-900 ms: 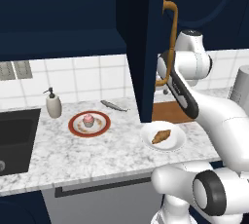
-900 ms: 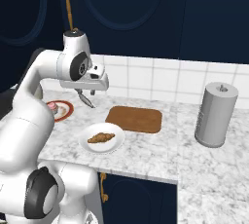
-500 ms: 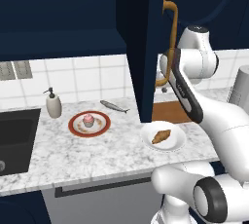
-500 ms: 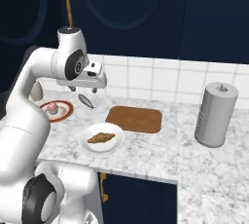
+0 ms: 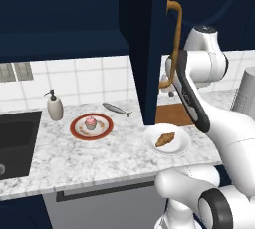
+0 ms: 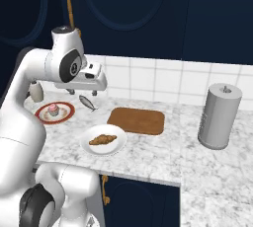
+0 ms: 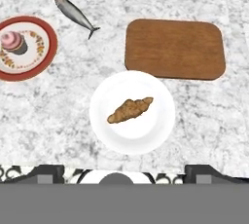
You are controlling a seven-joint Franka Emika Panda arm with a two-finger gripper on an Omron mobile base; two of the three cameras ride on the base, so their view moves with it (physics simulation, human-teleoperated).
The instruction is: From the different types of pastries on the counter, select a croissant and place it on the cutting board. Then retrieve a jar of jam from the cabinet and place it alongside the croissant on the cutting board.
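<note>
The claw [image 6: 94,92] has risen, leaving the croissant [image 7: 130,109] unobstructed below.

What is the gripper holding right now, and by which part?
Nothing. The gripper hangs above the counter, and the croissant lies untouched on its white plate. The jaws are open.

1. Wall behind the worktop: white square tiles [image 6: 163,80] with grey grout, running the full width.
2. Dark navy upper units [image 5: 60,9] above the tiles; one panel in the right base view carries a thin curved inlay line.
3. Black sink basin [image 5: 15,138] recessed at the far left end.
4. Twin grey outlet plates [image 5: 12,72] on the tiles above the sink.
5. Navy lower cupboard door [image 6: 133,204] with a small brass handle [image 6: 105,190].
6. Lighting flat and even, soft shadows.
</note>
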